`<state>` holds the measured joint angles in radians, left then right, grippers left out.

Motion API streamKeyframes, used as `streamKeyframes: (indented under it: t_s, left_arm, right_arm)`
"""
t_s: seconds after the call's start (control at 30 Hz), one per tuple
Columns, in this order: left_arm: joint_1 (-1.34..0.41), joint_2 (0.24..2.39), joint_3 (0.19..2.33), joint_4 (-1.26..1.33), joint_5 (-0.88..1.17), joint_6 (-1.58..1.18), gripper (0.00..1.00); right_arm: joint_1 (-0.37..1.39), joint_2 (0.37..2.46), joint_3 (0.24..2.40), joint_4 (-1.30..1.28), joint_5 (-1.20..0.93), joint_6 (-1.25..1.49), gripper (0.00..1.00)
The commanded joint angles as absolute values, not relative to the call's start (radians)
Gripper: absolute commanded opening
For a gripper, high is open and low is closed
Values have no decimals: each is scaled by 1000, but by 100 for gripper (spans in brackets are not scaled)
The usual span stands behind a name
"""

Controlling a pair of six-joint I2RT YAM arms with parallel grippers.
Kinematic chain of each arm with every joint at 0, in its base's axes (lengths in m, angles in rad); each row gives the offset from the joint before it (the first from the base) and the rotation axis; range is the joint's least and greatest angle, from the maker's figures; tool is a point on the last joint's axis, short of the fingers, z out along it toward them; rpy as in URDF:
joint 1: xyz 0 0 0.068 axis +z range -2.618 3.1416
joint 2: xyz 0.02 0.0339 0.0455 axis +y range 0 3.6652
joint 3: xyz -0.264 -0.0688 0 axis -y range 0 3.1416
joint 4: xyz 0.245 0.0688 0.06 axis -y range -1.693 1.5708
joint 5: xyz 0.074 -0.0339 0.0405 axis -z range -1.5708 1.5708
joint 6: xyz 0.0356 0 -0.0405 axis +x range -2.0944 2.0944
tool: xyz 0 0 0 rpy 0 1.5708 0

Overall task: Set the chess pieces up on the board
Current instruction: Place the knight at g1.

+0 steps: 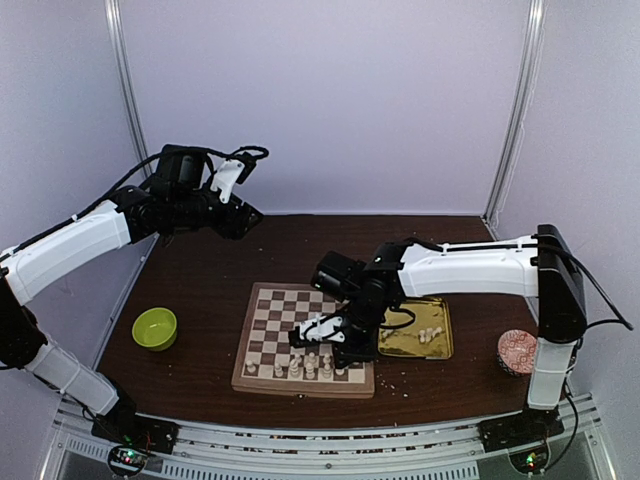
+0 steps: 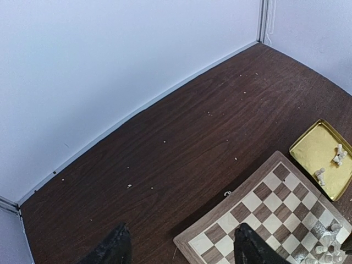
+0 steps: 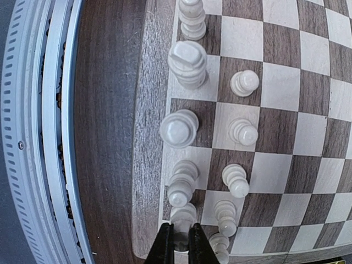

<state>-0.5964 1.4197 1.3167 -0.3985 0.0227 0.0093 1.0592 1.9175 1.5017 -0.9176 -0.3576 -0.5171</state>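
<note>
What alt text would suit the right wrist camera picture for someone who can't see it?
Two black fingertips of the right gripper pinch a cream chess piece at the edge of the wooden board. More cream pieces stand beside it in two lines, with dark table and a pale metal rail beyond.

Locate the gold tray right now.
Top view: the gold tray lies on the table just right of the board, with a few chess pieces in it.
</note>
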Motion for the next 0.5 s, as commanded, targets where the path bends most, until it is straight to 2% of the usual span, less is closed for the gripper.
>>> streamKeyframes:
  t_s: [0.0, 0.37, 0.47]
  left_arm:
    - [-589, 1426, 1348, -388, 38, 12, 65]
    - [-589, 1431, 1351, -393, 47, 13, 65]
    - [-589, 1433, 1351, -394, 48, 15, 65]
  right_arm:
    - [1063, 1941, 1496, -912, -353, -512, 5]
    - [1064, 1955, 1494, -921, -359, -519, 7]
    - [1065, 1954, 1493, -924, -355, -518, 12]
